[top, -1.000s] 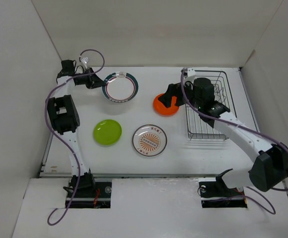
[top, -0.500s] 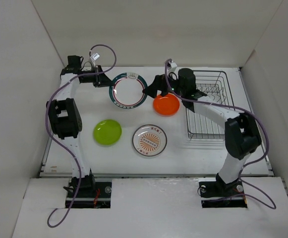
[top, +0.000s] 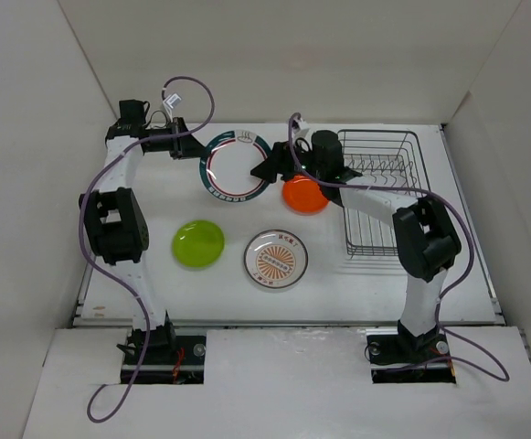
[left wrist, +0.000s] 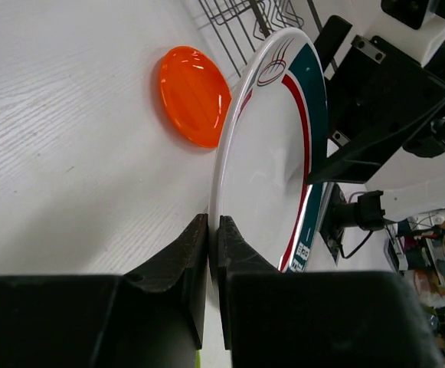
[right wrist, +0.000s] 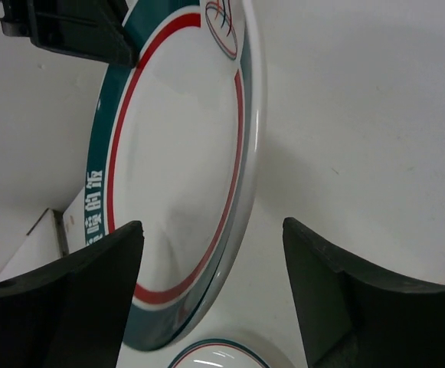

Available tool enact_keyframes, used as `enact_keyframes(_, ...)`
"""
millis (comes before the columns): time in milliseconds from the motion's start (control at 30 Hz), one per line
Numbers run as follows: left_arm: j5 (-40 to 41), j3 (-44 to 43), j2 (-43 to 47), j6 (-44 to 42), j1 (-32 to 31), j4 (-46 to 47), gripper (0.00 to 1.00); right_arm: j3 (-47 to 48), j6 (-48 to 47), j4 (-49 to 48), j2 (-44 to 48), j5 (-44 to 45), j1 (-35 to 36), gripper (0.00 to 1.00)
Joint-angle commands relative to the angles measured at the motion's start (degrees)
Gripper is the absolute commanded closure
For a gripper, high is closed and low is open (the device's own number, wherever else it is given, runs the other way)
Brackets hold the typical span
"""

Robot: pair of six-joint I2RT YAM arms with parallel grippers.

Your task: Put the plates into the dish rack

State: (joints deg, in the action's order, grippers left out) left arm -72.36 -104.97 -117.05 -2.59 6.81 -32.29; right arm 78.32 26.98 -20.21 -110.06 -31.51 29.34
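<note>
Your left claw (left wrist: 213,230) is pinched shut on the left rim of the teal-banded plate (top: 236,166), holding it tilted up off the counter (top: 356,283) so its opposite edge is free to take. Your right claw (right wrist: 213,226) stands with fingers apart on either side of that free edge, not gripping, which reads as a hand-over toward the dish rack (top: 381,135) at the right. No plate shows in the rack. The orange plate (top: 305,194), lime green plate (top: 198,243) and sunburst plate (top: 276,258) lie flat on the counter.
</note>
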Motion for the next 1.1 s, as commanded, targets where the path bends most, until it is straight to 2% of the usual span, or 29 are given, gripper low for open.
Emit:
enact_keyframes(0,-6.2,1.9,6.0,0.9,-0.3,2.1,1.0,3.3,3.6,-7.8,-0.6,-2.6,0.6,0.23)
enact_keyframes(33,-6.2,2.4,6.7,1.6,-0.8,3.4,1.0,3.3,4.5,-8.8,-0.6,-2.6,0.6,0.25)
enact_keyframes(67,-6.2,3.4,6.8,1.6,-0.8,4.1,1.0,3.3,5.4,-10.0,-1.3,-3.1,0.6,0.33)
enact_keyframes(133,-6.2,4.2,8.3,2.2,-0.8,5.3,1.0,3.3,9.0,-14.0,-1.9,-4.8,0.6,0.58)
enact_keyframes(167,-6.2,4.2,8.3,3.0,-0.8,6.1,1.0,2.7,10.4,-15.5,-2.4,-6.0,0.6,0.74)
enact_keyframes(200,-6.2,5.1,8.9,3.8,-0.8,7.0,1.0,2.7,11.5,-16.5,-2.4,-6.0,0.0,0.95)
enact_keyframes(233,-5.1,5.1,8.9,3.8,-0.8,7.0,0.92,2.7,12.0,-16.5,-2.4,-6.0,0.0,1.0)
enact_keyframes(300,-2.4,5.6,8.9,3.8,-0.8,7.0,0.59,1.1,12.0,-16.5,-0.6,-4.8,-1.3,1.0)
enact_keyframes(333,-1.2,5.7,8.9,3.8,-0.8,7.0,0.1,-1.0,12.0,-16.5,0.5,-4.1,-2.0,1.0)
enact_keyframes(367,1.1,5.7,8.9,3.8,-0.8,7.0,0.0,-2.4,12.0,-15.8,3.3,-3.2,-2.9,1.0)
enact_keyframes(400,2.6,5.7,8.9,3.2,-0.8,6.4,0.0,-3.6,11.4,-14.9,5.1,-0.8,-3.9,1.0)
enact_keyframes(500,10.3,5.1,9.5,3.2,-0.8,5.8,0.0,-5.2,4.2,-1.6,13.4,5.6,-8.2,1.0)
enact_keyframes(533,12.8,5.1,9.5,3.2,-0.8,5.3,0.0,-4.3,1.5,3.6,15.6,13.6,-8.8,1.0)
enact_keyframes(567,15.6,4.3,9.5,3.2,-1.4,5.3,0.0,-3.0,-1.1,12.2,17.6,17.8,-9.6,1.0)
enact_keyframes(633,22.6,4.3,10.5,3.2,-1.4,5.3,0.0,-2.0,-5.5,18.3,22.5,26.5,-11.4,1.0)
enact_keyframes(733,31.6,4.3,11.8,3.7,-2.7,5.3,0.0,0.1,-8.5,26.8,26.4,31.7,-13.7,1.0)
enact_keyframes(767,33.9,4.3,12.4,3.7,-3.4,5.3,0.0,1.8,-10.1,30.9,27.0,36.4,-14.3,1.0)
enact_keyframes(833,39.2,3.8,12.4,3.7,-4.1,5.8,0.0,3.5,-11.8,34.0,27.5,40.0,-14.3,1.0)
enact_keyframes(1067,47.7,3.8,14.7,4.3,-5.8,5.8,0.0,7.2,-14.8,40.2,27.0,52.9,-14.8,1.0)
